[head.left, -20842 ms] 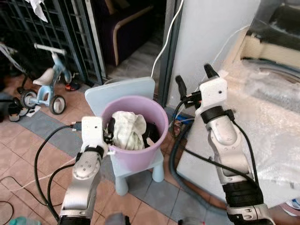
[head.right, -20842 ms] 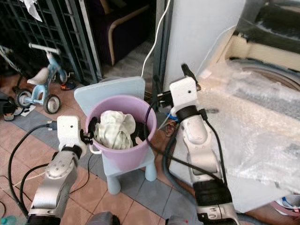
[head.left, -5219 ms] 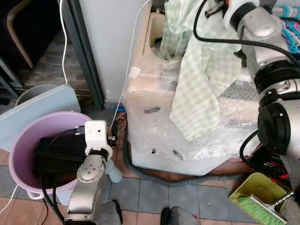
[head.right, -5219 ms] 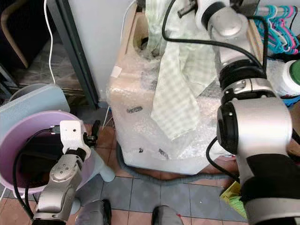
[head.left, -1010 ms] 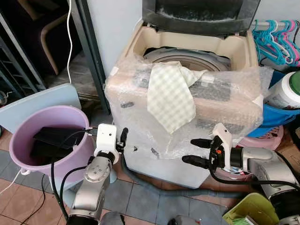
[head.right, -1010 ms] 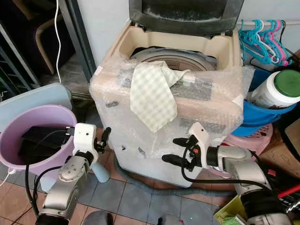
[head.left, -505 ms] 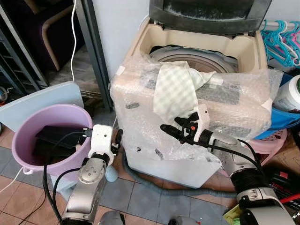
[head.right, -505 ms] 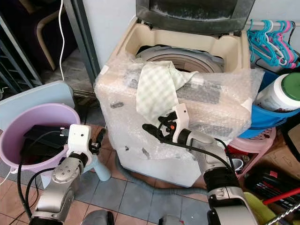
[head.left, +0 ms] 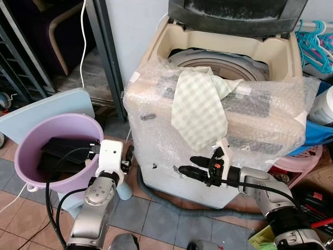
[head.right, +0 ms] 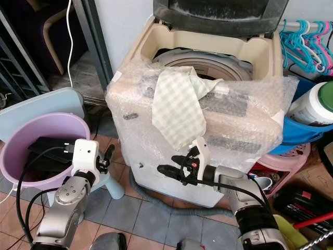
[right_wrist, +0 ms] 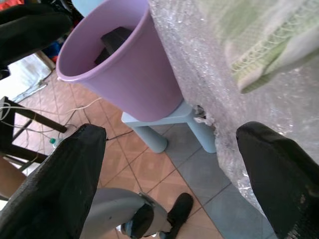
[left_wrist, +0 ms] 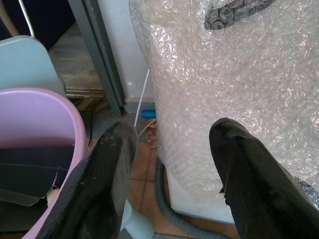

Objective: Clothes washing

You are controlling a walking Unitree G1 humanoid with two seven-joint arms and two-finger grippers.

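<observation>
Right gripper [head.left: 188,164] sits low against the front of the top-load washing machine [head.left: 270,52], fingers spread wide, holding nothing. The green checked cloth [head.left: 199,109] is just above it: draped over the bubble-wrapped front edge, one end tucked toward the drum opening [head.left: 218,61], the long tail hanging down the outside. Its lower hem ends a little above the upper finger, apart from it. In the right wrist view the hem [right_wrist: 259,64] shows above the right-hand finger, so the approach looks like it's from below to catch the tail.

My read: the cloth is only half in, so the hanging tail needs lifting and pushing over the rim into the drum. Bubble wrap [left_wrist: 239,74] is slick and loose; the fingers could snag it instead of the fabric.

Left gripper [left_wrist: 172,164] is parked between the purple bucket [head.left: 31,135] and the washer's side, fingers open and empty. The bucket stands on a pale blue plastic chair [head.left: 47,109], close beside that gripper, with dark items [head.left: 62,151] left in it. Probably staged there for the next pick.
</observation>
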